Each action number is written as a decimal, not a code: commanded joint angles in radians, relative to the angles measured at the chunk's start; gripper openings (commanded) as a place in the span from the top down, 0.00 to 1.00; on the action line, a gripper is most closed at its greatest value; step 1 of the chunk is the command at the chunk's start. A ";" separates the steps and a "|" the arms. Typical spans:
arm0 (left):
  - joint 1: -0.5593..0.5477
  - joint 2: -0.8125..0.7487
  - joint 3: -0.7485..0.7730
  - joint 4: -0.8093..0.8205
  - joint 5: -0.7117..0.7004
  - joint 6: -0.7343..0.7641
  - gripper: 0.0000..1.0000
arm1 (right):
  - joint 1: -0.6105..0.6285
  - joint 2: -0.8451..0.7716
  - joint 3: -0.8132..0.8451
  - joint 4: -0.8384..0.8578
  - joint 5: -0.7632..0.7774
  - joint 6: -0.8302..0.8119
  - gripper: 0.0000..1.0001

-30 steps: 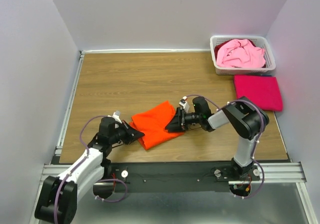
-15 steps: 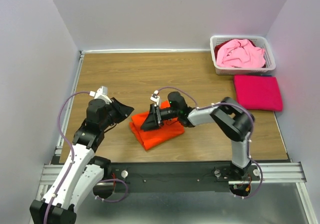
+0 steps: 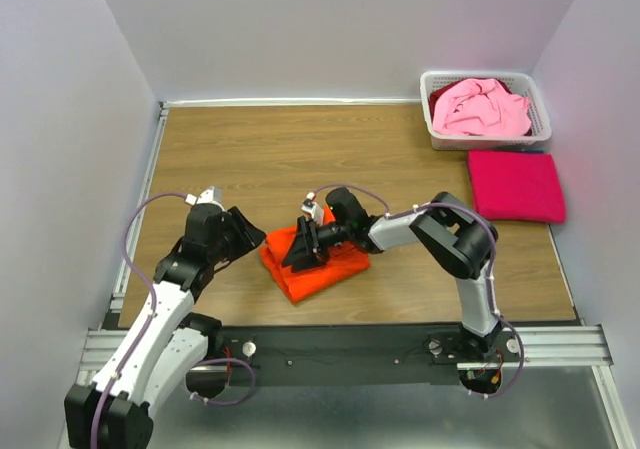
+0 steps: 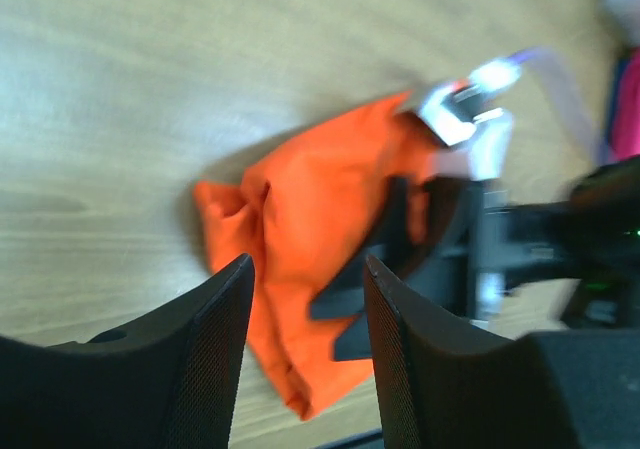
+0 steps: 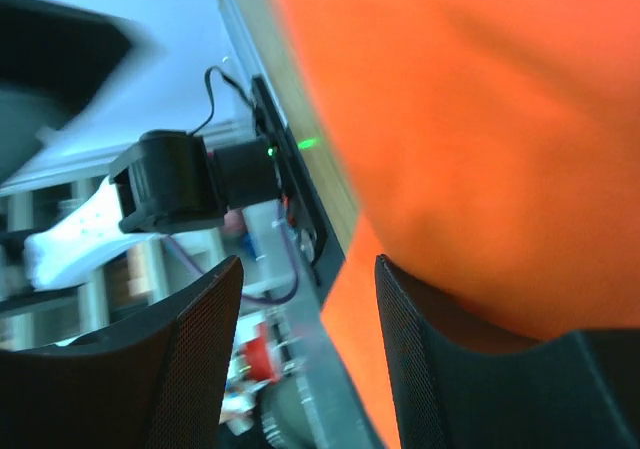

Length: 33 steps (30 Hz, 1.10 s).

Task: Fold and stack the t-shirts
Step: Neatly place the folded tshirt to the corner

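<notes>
On the counter (image 3: 300, 149), the left claw (image 3: 255, 237) hangs spread beside the orange t-shirt (image 3: 335, 267), the right claw (image 3: 298, 252) spread over it

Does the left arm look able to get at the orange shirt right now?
Probably yes. The left tool is open and sits right beside the left edge of the orange shirt, with nothing between them. The right tool rests on the shirt's middle, which leaves that edge free.

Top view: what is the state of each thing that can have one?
Orange shirt, roughly folded, not flat.
Red shirt, folded flat, beside basket.
Pink shirt, crumpled, in basket.
Basket, upright, holding pink shirt.
Left gripper, open, empty.
Right gripper, open, over orange shirt.
</notes>
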 commanded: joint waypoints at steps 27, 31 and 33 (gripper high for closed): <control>-0.002 0.752 0.124 0.407 0.053 0.095 0.94 | -0.383 0.005 0.088 -0.306 0.157 -0.435 0.39; 0.019 0.803 0.255 0.386 0.021 0.146 0.95 | -0.426 -0.018 0.129 -0.309 0.138 -0.438 0.39; 0.026 0.783 0.273 0.361 -0.008 0.164 0.94 | -0.430 -0.057 0.137 -0.307 0.121 -0.423 0.39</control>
